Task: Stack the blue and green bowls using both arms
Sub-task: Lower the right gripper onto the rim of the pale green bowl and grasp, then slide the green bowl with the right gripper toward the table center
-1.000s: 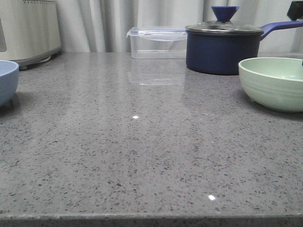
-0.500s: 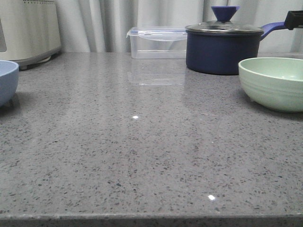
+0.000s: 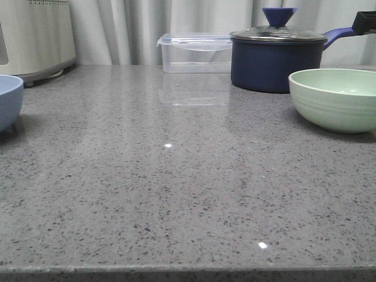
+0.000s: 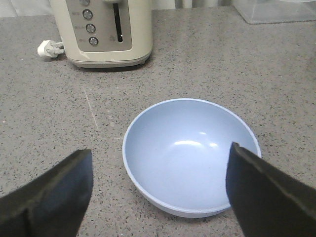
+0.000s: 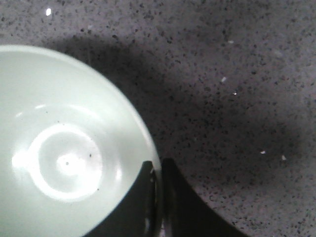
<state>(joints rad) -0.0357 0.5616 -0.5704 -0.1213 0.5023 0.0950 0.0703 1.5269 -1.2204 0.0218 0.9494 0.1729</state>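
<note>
The green bowl [image 3: 333, 98] is at the right of the grey counter, upright and lifted slightly off it. My right gripper [image 5: 158, 170] is shut on the green bowl's rim [image 5: 74, 143], one finger inside and one outside; only a dark part of the gripper shows at the front view's upper right edge. The blue bowl [image 3: 9, 100] stands at the counter's left edge, cut off by the frame. In the left wrist view the blue bowl [image 4: 190, 153] sits upright and empty on the counter. My left gripper [image 4: 160, 170] is open above its near side, fingers wide apart, not touching it.
A dark navy lidded saucepan [image 3: 276, 59] with a handle stands behind the green bowl. A clear lidded plastic box [image 3: 195, 53] is at the back centre. A cream toaster [image 3: 35, 38] stands at the back left, near the blue bowl [image 4: 101, 29].
The green bowl has shifted left and slightly up over the last second. The blue bowl has not moved.
</note>
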